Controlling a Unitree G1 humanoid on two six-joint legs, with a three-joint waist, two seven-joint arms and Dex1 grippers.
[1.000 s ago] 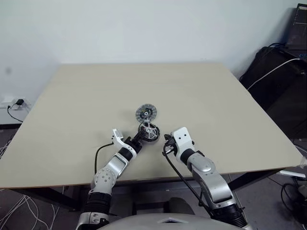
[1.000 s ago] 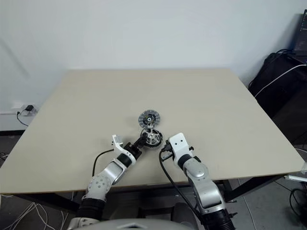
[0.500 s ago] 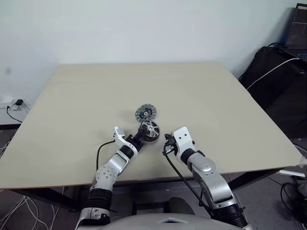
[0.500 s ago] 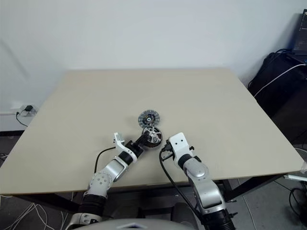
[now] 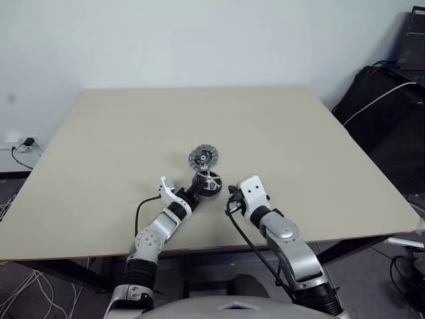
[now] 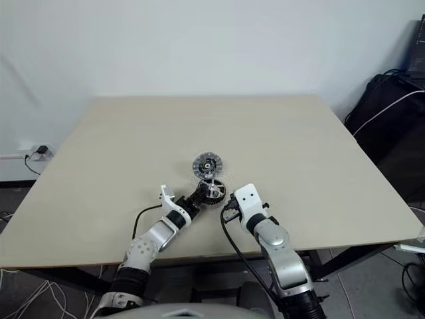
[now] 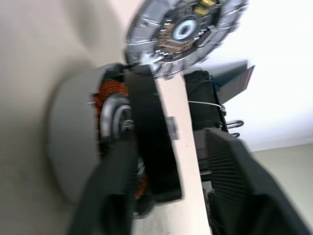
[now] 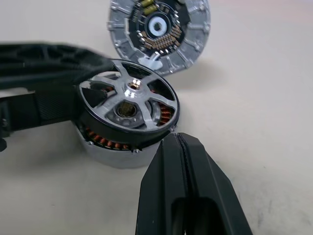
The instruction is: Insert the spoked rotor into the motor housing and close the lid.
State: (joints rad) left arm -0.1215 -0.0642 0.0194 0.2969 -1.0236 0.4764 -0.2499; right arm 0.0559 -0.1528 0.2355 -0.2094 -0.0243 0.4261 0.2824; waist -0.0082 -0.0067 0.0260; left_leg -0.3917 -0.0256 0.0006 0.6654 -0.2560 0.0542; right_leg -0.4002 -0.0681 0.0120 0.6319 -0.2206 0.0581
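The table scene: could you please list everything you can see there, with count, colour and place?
spoked rotor: one, silvery, sitting tilted in the motor housing, near the table's front edge.
motor housing: one, grey with copper windings, under the rotor.
lid: one, silver-grey, ribbed face up, just behind the housing.
table: one, beige.
black bags and cables: several, on the floor, right of the table.
wall socket with plug: one, white, low on the wall at left.
left tool: black, fingers around the rotor's rim.
right tool: black, shut, beside the housing.
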